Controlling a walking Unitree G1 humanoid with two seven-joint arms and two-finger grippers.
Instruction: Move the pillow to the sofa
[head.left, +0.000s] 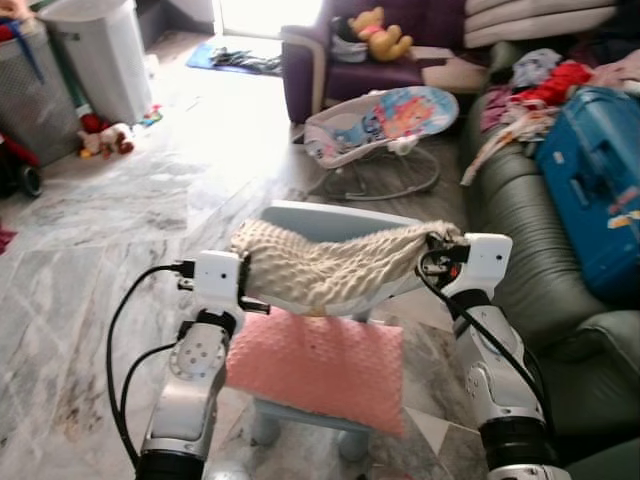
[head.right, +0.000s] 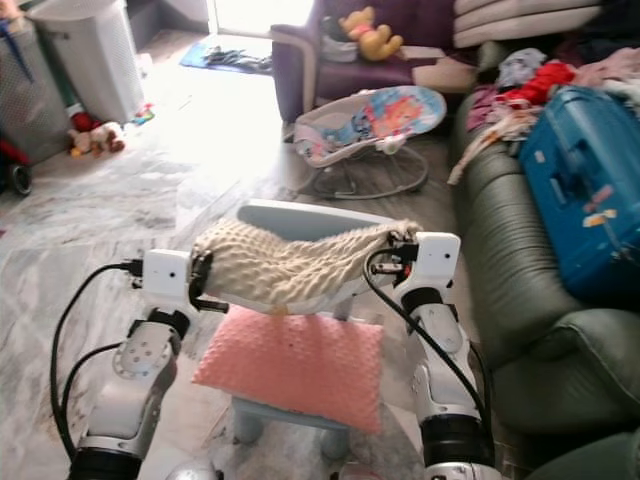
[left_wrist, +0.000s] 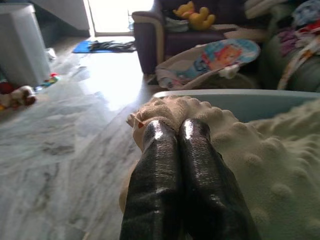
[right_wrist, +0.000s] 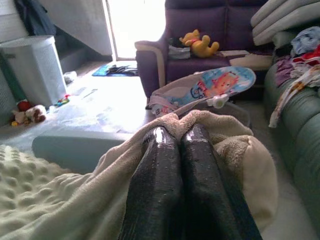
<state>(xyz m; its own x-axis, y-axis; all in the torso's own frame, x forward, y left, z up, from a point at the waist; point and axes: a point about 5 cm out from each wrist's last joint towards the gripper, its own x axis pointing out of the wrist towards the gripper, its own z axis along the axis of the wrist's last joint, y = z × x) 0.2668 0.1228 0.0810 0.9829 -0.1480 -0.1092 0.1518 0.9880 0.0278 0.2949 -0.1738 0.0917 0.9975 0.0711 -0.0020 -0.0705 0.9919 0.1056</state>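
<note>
Cream bobble-knit pillow (head.left: 335, 265) hangs in the air btwn both arms, above a pink dimpled cushion (head.left: 320, 365) lying on a pale blue chair (head.left: 330, 222). Left tool (left_wrist: 175, 145) is pinched tight on one end, right tool (right_wrist: 177, 145) likewise on the other, fabric bunched around the fingers. It sags in the middle: soft, light, floppy, w/ no stiffness, so end grips look right. Dark green leather sofa (head.left: 530, 230) sits to the robot's right, beside a blue suitcase (head.left: 595, 185).
</note>
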